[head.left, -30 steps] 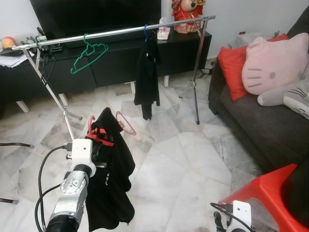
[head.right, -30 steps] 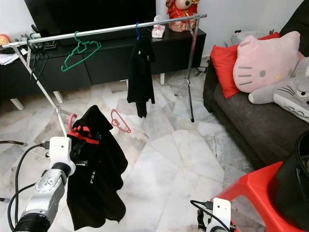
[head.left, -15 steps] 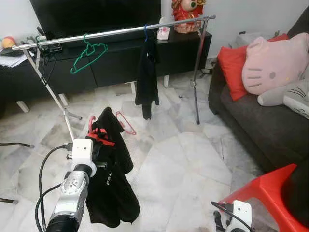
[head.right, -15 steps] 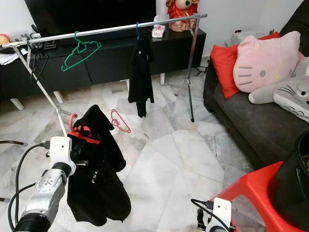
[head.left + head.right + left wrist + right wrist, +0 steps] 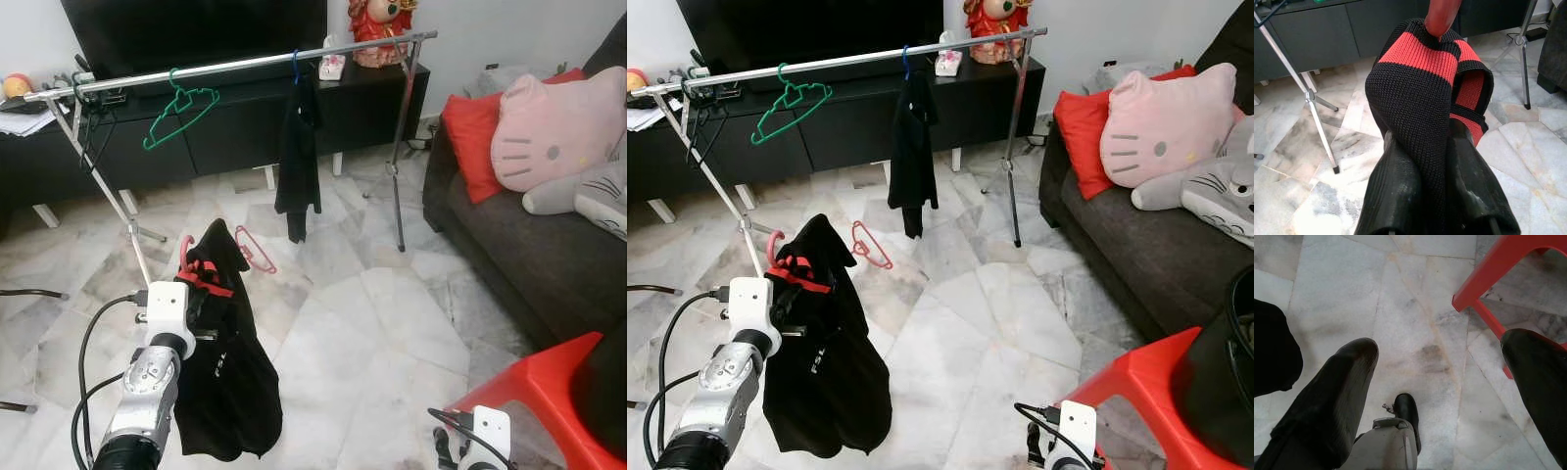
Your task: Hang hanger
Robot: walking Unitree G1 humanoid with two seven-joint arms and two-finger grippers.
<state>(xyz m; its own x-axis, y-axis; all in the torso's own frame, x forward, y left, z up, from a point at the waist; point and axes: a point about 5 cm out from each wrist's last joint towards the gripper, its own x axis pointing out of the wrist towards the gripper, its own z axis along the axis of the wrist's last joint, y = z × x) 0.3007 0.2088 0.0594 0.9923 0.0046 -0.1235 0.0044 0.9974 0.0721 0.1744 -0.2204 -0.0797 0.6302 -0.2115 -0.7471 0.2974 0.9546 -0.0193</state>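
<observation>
Up front, seen from the head cameras, the left claw (image 5: 201, 294) holds a pink hanger (image 5: 184, 252) draped with a black garment (image 5: 227, 372) over the marble floor (image 5: 372, 323), short of the clothes rail (image 5: 235, 65) carrying a green hanger (image 5: 179, 113). Left wrist view: fingers (image 5: 1396, 191) clamped on the garment's red-striped collar (image 5: 1415, 54). Right wrist view: right claw (image 5: 1449, 382) spread wide above the floor, beside a red stool (image 5: 1493, 279).
</observation>
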